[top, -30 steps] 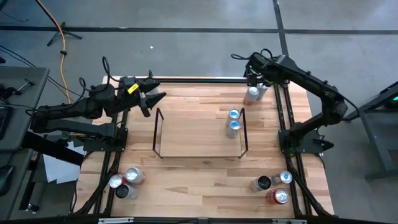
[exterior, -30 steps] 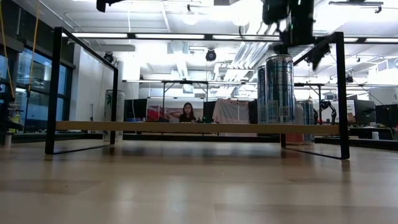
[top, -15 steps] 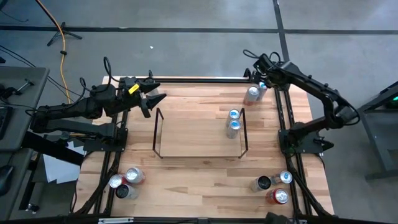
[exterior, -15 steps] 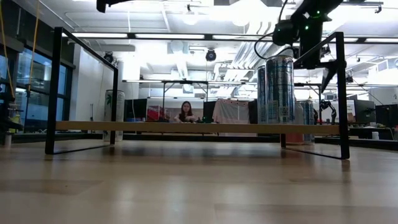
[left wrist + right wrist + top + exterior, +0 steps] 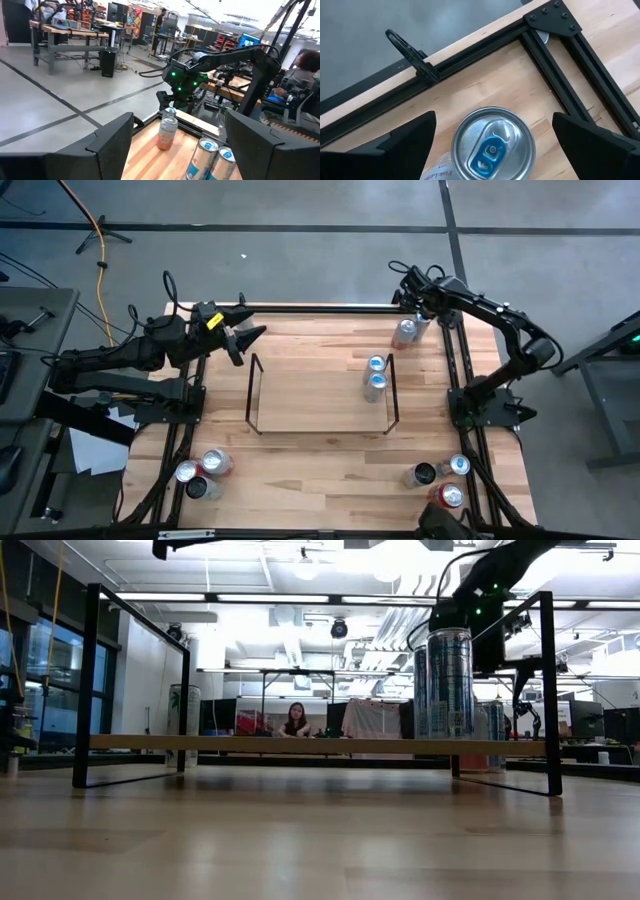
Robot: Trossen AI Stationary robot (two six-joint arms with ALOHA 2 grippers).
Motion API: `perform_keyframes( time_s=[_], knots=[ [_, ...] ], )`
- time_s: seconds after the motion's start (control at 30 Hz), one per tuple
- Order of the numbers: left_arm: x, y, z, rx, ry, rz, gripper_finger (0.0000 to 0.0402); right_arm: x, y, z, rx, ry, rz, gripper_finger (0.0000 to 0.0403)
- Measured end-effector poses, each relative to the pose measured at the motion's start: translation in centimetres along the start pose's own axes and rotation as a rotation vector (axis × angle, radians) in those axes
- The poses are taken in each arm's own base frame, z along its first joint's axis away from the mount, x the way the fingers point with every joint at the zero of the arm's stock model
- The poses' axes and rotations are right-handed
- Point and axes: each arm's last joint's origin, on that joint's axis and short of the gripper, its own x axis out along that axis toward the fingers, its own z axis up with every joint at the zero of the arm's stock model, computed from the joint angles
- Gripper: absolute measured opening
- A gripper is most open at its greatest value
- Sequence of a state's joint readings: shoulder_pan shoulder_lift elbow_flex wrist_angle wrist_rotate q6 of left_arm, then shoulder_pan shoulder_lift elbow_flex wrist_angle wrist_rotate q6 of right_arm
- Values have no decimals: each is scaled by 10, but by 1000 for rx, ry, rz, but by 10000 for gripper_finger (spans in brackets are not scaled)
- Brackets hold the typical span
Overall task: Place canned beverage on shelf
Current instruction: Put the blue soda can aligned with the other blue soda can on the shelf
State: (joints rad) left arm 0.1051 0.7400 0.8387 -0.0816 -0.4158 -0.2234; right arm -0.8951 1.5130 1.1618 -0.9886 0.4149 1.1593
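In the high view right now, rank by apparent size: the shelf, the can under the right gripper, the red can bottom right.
1. Shelf, by far the largest.
2-3. Can under the right gripper and red can: look alike, so no ranking.

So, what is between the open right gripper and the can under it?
Nothing: in the right wrist view, the right gripper hangs open above the can, fingers either side.

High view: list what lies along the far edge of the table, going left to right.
Left end effector → left wire frame of the shelf → two cans on the shelf → two more cans → right end effector above them.
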Motion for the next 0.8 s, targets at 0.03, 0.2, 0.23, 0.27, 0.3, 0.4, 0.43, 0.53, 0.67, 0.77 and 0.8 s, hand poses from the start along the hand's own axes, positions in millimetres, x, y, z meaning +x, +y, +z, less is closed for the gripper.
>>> perform_keyframes(
  time_s=[0.03, 0.2, 0.23, 0.27, 0.3, 0.4, 0.43, 0.53, 0.67, 0.77, 0.8],
  knots=[
    [0, 0, 0, 0, 0, 0, 273, 2, 0, 0, 2, 5, -6, 387],
    [0, 0, 0, 0, 0, 0, 273, 12, 5, -4, -3, 39, -35, 387],
    [0, 0, 0, 0, 0, 0, 273, 15, 6, -4, -3, 47, -40, 387],
    [0, 0, 0, 0, 0, 0, 273, 17, 7, -5, -5, 55, -46, 387],
    [0, 0, 0, 0, 0, 0, 273, 20, 8, -6, -10, 66, -52, 387],
    [0, 0, 0, 0, 0, 0, 273, 26, 10, -9, -14, 87, -76, 387],
    [0, 0, 0, 0, 0, 0, 273, 28, 10, -9, -8, 88, -80, 387],
    [0, 0, 0, -1, 0, 0, 273, 29, 11, -9, -5, 81, -85, 387],
    [0, 0, 0, -1, 0, -1, 273, 29, 10, -7, -26, 70, -91, 378],
    [0, 0, 0, -1, -1, -1, 273, 30, 8, -7, -26, 75, -103, 345],
    [0, 0, 0, -1, -2, -1, 273, 30, 8, -6, -25, 78, -105, 329]
  ],
)
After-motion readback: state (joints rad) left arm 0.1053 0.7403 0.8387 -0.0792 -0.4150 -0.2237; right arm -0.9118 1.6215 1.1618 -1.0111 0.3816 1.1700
